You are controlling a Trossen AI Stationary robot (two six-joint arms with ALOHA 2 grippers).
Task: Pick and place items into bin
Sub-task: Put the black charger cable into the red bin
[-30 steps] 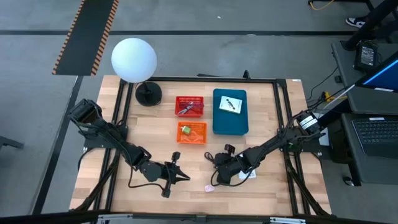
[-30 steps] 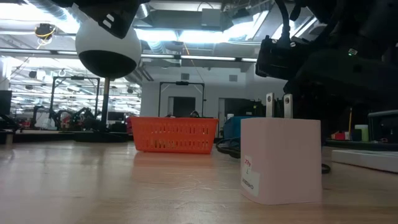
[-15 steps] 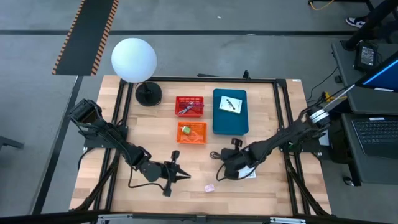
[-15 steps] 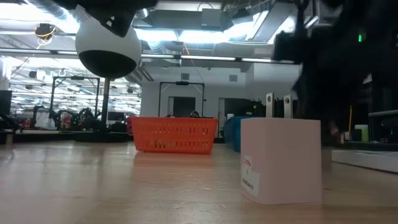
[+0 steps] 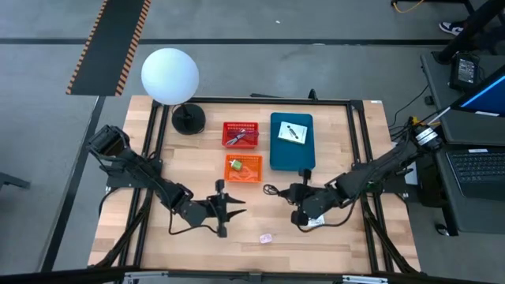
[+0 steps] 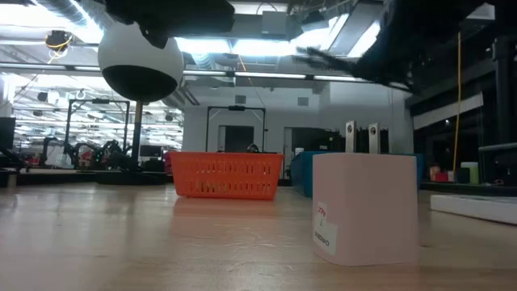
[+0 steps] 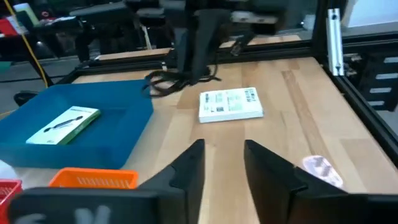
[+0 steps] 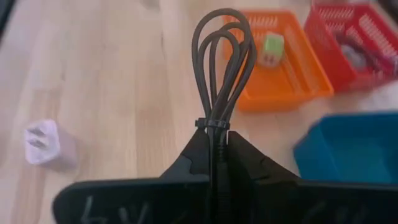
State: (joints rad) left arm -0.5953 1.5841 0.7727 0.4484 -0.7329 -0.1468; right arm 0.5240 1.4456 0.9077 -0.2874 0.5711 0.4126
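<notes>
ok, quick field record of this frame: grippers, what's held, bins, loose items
right gripper: shut on black cord, lifted above the table
left gripper: open, empty
blue bin: one white packet inside
orange basket: small green piece inside
red basket: contents unclear
loose on table: white packet, pink piece

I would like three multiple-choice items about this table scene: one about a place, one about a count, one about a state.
1. Where does the white printed packet lie?
A. in the blue plastic bin
B. in the red basket
C. on bare wood

2. How many mesh baskets, the red and orange ones together, stand on the table?
A. one
B. two
C. four

3. What is the state of the right tool?
A. open, empty
B. shut on the looped black cord
C. shut on a packet

Answers: 1 A, the packet rests inside the bin; 2 B, one of each colour; 3 B, the fingers pinch the cord at its tie.
</notes>
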